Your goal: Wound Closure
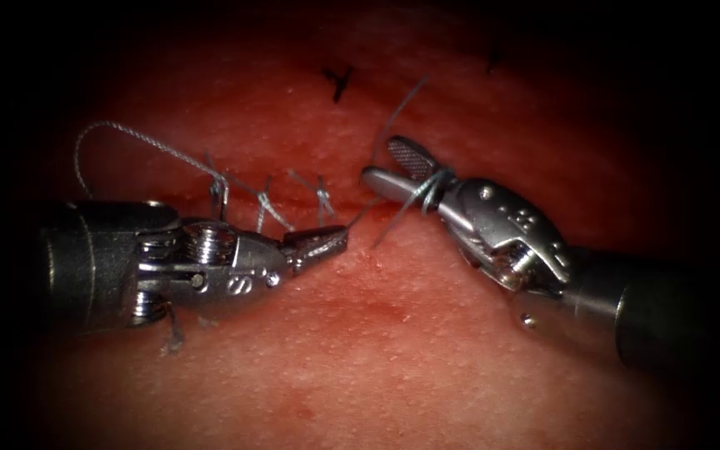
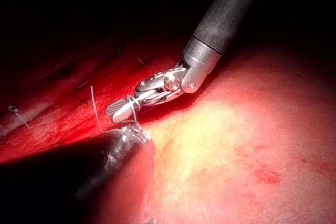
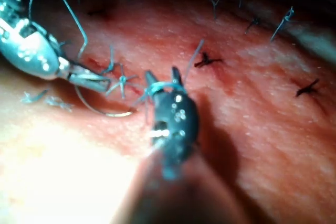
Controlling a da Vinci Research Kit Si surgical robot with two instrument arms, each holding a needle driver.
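Here the tissue (image 1: 393, 350) lay as a broad, moist slab with a fine pebbled grain, wet with red fluid (image 1: 368, 312) in patches, its cut (image 1: 293, 204) running across it as a darker seam. Several knotted stitches (image 1: 324, 197) crossed that seam, their short cut ends (image 1: 339, 82) standing up stiff and dark farther back.

The left tool (image 1: 327, 242), coming in from the endoscope view's left, had its slim ribbed jaws pressed together on the thread (image 3: 102, 109). In the right wrist view the needle showed as a thin curved steel arc sweeping down and around beneath those jaws, lying over the tissue surface just beside the cut; whether its tip was in the tissue could not be told. A pale braided thread (image 1: 127, 137) rose in a tall loop above the left tool's metal wrist and came down to the stitches.

The right tool (image 1: 393, 165) sat on the right side of the cut with its jaws spread, one cross-hatched inner face turned upward. Thread was wrapped in a couple of turns around the jaws near their hinge, with loose strands trailing up and down from the wrap. The jaws themselves clasped nothing.
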